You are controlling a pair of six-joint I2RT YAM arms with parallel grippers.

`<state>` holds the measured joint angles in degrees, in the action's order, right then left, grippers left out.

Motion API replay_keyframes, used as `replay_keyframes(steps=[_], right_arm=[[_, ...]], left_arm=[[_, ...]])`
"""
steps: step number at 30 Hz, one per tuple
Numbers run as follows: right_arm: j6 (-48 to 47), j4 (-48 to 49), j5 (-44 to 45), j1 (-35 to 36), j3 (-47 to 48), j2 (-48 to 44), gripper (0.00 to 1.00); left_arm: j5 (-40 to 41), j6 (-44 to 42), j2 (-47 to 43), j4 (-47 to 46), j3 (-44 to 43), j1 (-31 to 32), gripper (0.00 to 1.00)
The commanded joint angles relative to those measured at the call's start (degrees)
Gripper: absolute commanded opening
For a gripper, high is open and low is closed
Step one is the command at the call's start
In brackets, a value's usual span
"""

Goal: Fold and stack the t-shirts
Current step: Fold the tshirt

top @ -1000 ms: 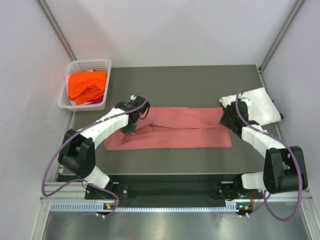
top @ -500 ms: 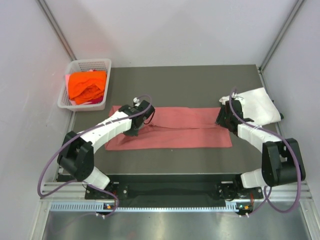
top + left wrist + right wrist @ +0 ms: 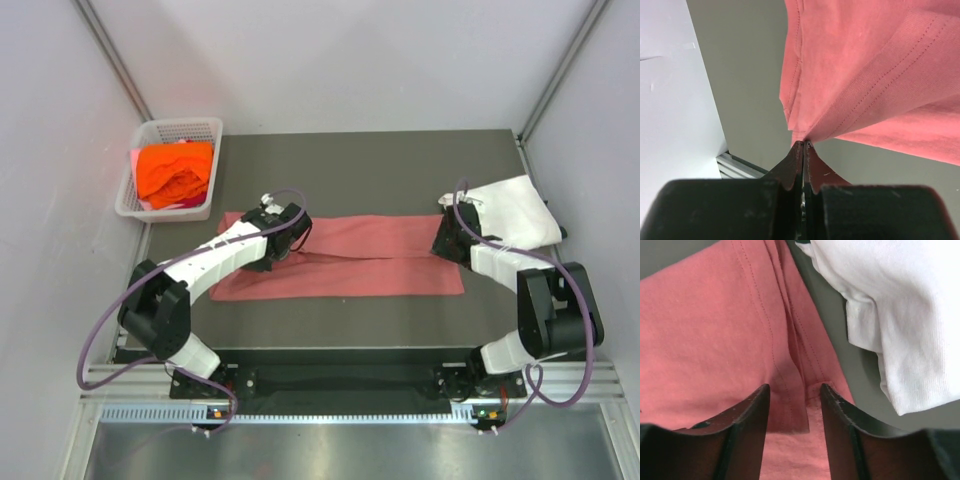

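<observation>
The dusty pink-red t-shirt (image 3: 380,258) lies as a long folded strip across the dark table. My left gripper (image 3: 284,238) is over its left part, shut on a pinched edge of the cloth; in the left wrist view the gripper (image 3: 804,145) has its jaws pressed together on the pink-red shirt (image 3: 875,65). My right gripper (image 3: 446,238) is open over the strip's right end; in the right wrist view the gripper (image 3: 795,390) straddles a hemmed fold of the shirt (image 3: 715,340). The white t-shirt (image 3: 515,210) lies folded at the right, also in the right wrist view (image 3: 900,305). The orange t-shirt (image 3: 176,172) is in the basket.
The white mesh basket (image 3: 128,198) stands at the table's back left corner. The dark table (image 3: 370,165) shows beyond the strip. Grey enclosure walls stand on both sides. The table's near edge and a metal rail (image 3: 330,410) run in front.
My left gripper has stayed over about the same spot on the pink-red shirt, still shut on it, and the shirt's far left corner now lies flat. The right gripper has edged slightly left.
</observation>
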<state>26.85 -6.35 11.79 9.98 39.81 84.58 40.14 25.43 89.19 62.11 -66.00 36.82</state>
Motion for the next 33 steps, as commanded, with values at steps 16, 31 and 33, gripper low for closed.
replay_keyframes(steps=[16,31,33], right_arm=[[0.57,-0.15,1.31,0.48,2.81,-2.04,0.09],[0.92,-4.28,-4.06,4.6,4.39,-13.2,0.28],[1.1,-5.69,-3.71,6.8,5.18,-14.52,0.29]], left_arm=[[-7.96,-4.6,2.66,1.18,-2.38,1.5,0.05],[-25.01,-3.9,-7.97,-9.71,-0.89,-2.7,0.59],[-28.25,-3.37,-10.34,-11.47,-0.19,-8.32,0.6]])
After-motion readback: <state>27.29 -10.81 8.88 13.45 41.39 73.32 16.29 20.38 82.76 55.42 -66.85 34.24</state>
